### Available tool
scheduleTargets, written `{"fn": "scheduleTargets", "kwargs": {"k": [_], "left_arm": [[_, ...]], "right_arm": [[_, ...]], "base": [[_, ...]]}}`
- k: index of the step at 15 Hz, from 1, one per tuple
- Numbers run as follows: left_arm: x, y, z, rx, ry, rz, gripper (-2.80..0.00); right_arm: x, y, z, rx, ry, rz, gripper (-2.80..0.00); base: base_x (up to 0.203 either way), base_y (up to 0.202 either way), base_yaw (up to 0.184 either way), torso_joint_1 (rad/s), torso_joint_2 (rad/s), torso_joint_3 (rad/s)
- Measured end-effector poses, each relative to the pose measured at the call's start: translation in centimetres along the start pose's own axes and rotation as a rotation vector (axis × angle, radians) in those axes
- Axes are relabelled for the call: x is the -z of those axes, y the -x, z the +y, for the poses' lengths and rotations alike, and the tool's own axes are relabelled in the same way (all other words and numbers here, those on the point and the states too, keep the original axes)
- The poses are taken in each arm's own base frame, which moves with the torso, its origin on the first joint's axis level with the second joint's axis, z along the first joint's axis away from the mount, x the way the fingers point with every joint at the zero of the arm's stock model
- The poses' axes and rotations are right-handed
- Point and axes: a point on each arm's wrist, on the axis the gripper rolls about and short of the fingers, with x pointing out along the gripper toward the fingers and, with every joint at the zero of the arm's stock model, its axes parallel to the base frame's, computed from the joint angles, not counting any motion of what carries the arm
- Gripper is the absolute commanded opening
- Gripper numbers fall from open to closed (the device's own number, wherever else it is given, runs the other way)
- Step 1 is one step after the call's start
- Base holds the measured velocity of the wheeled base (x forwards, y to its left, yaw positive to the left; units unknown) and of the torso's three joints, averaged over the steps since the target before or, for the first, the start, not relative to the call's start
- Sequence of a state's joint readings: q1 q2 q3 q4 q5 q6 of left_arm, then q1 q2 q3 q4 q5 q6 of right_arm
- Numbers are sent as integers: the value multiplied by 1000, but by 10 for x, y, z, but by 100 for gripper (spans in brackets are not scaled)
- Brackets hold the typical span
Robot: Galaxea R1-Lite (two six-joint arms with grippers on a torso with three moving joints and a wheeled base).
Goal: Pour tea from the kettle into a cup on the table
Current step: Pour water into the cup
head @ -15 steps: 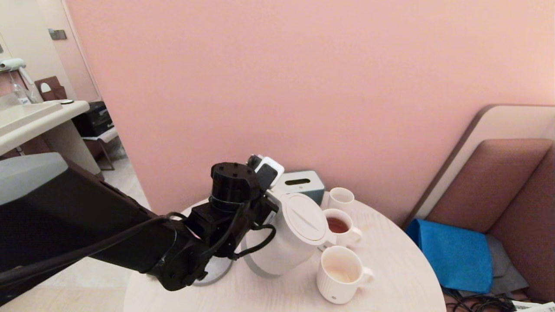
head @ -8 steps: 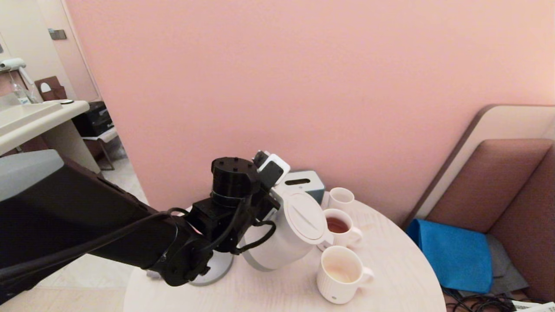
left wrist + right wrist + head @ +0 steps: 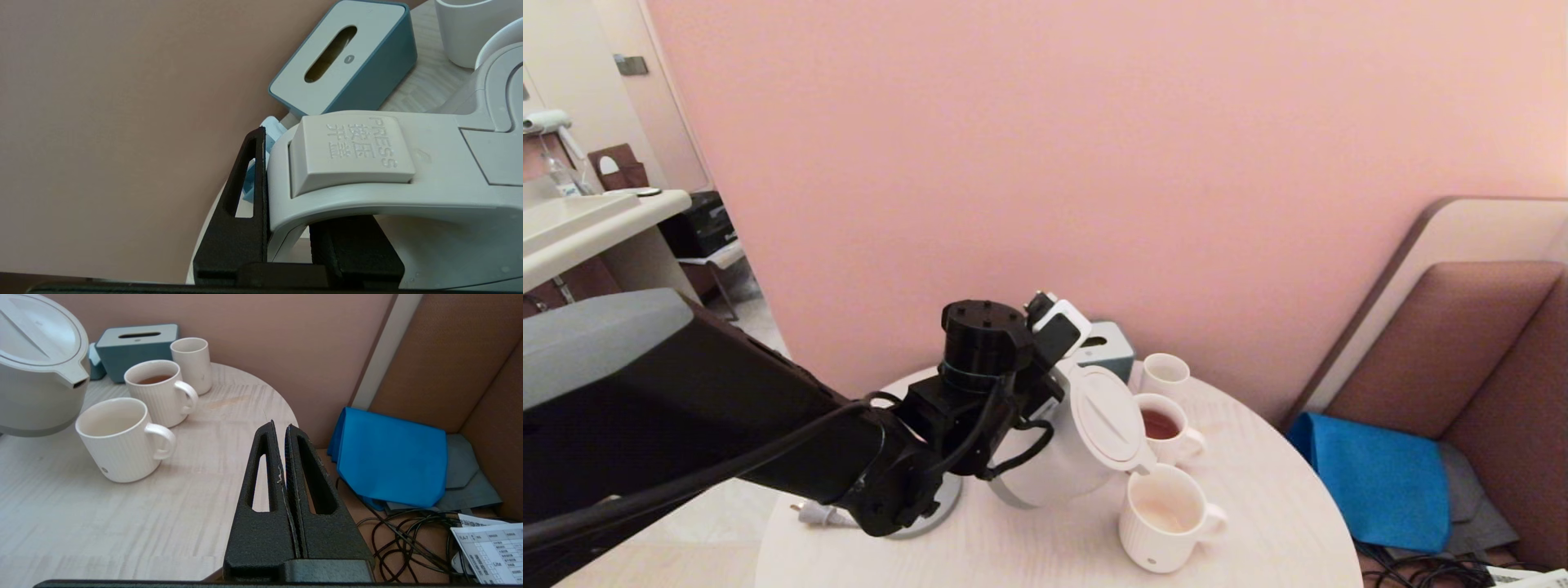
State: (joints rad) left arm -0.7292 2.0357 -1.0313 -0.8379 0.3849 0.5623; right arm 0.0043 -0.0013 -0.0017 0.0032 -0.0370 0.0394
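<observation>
White plastic, the large electric kettle (image 3: 1086,445) hangs tilted at the head view's centre, clenched by its loop handle in the left gripper (image 3: 286,241), spout just above the ribbed white handled cup (image 3: 1164,518) at lower centre of the round pale-wood table (image 3: 1258,506). Only a little pale orange tea (image 3: 1160,516) lies inside; no stream shows, so most of the pouring seems left. The right gripper (image 3: 284,457) idles pressed closed, beside the table's edge.
</observation>
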Motion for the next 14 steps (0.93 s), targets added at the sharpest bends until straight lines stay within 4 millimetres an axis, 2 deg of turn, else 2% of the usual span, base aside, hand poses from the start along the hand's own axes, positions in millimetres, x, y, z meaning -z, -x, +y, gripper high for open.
{"fn": "scheduleTargets", "kwargs": {"k": [14], "left_arm": [[-25,2,-9,5,-144,-72,-280]], "right_arm": [[0,0,0,0,0,0,-280]], "base": [[0,0,0,0,0,0]]}}
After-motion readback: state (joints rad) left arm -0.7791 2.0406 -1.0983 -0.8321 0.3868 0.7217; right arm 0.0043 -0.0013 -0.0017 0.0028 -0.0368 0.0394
